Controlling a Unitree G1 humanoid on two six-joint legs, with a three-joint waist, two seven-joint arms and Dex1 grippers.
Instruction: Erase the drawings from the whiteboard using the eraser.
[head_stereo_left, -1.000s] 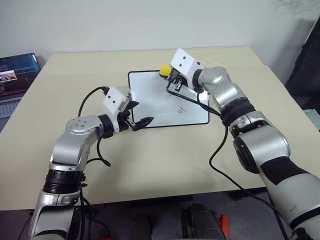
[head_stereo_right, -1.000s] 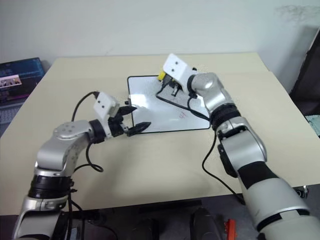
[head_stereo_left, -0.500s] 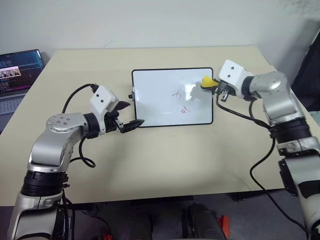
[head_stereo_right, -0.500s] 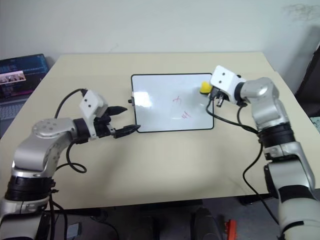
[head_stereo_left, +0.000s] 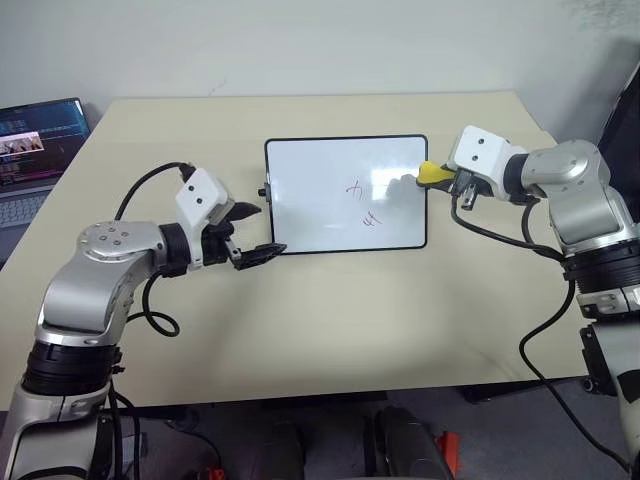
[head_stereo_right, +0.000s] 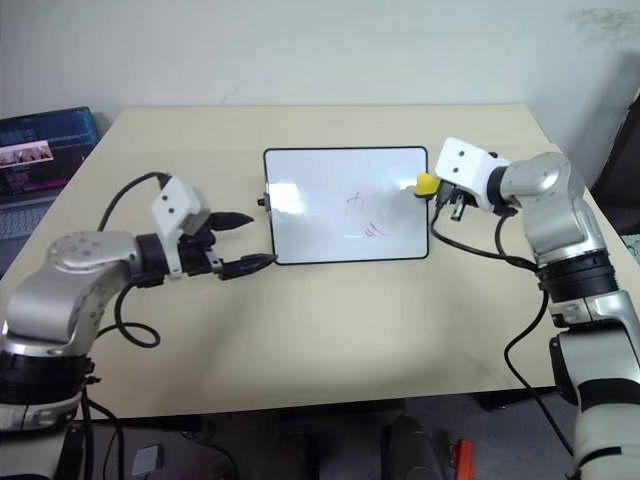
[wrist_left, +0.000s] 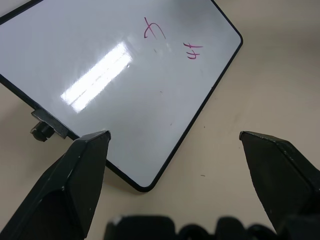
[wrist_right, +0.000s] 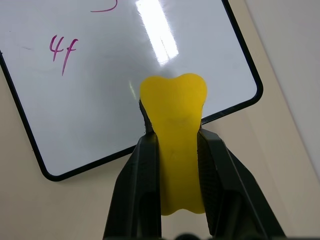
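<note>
The whiteboard (head_stereo_left: 320, 215) lies flat in the middle of the tan table. Two small red drawings mark its right half, a squiggle (head_stereo_left: 355, 187) and a scribble (head_stereo_left: 370, 218) below it, also seen as the scribble (wrist_right: 62, 49) in the right wrist view. My right gripper (head_stereo_left: 443, 176) is shut on the yellow eraser (head_stereo_left: 431, 172) at the board's right edge. The eraser's tip (wrist_right: 173, 95) pokes over the white surface just inside the frame. My left gripper (head_stereo_left: 266, 228) stands open by the board's near left corner with nothing between its fingers (wrist_left: 85, 160).
An open laptop (head_stereo_left: 40, 135) sits at the table's far left edge. A small black knob (wrist_left: 41, 131) juts from the board's left side. Black cables hang off both wrists. Bare tabletop (head_stereo_left: 340, 310) lies in front of the board.
My right gripper has swung the eraser from the board's far edge, near the middle, over to its right edge. The left gripper has drawn back slightly, off the near left corner. The view has shifted.
</note>
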